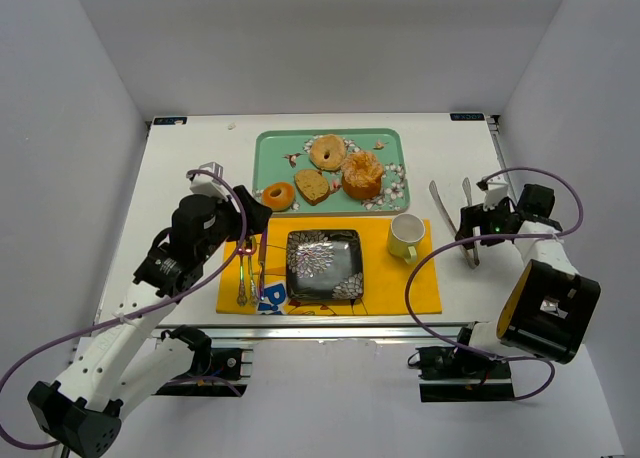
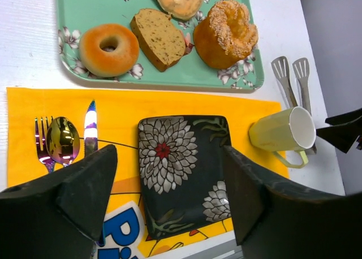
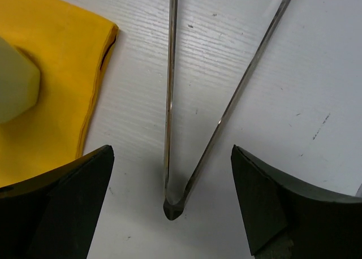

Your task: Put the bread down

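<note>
On the white table (image 1: 440, 158), a yellow placemat (image 1: 425, 288) is laid, with a green tray (image 1: 275, 153) just behind it and a black flowered plate (image 1: 324, 265) upon it. The left gripper (image 2: 168, 157) is held spread above the placemat. The right gripper (image 3: 171, 151) is spread around the hinge of the tongs (image 3: 172, 209). The bread (image 2: 108, 48) is seated by the middle of the tray's near edge.
</note>
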`<act>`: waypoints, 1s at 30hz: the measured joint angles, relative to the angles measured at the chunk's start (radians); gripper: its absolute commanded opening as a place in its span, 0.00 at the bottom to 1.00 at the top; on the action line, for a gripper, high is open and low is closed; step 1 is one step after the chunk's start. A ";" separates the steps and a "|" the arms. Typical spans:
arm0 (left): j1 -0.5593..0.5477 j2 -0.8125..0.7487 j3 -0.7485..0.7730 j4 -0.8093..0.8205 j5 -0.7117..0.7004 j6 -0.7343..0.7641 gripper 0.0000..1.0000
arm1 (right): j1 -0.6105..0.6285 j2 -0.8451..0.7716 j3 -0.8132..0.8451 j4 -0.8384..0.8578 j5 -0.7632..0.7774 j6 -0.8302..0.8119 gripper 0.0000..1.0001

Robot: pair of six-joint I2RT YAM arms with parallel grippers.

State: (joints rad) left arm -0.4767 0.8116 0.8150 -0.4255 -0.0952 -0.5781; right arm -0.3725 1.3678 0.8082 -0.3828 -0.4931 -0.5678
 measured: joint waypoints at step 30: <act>0.000 0.049 0.028 -0.052 0.000 0.002 0.88 | 0.137 0.246 -0.017 0.320 0.222 0.092 0.40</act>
State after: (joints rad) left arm -0.4767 0.8608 0.8429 -0.4778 -0.0948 -0.5762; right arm -0.2352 1.6142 0.7914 -0.0624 -0.2714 -0.4759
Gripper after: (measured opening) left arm 0.876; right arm 0.479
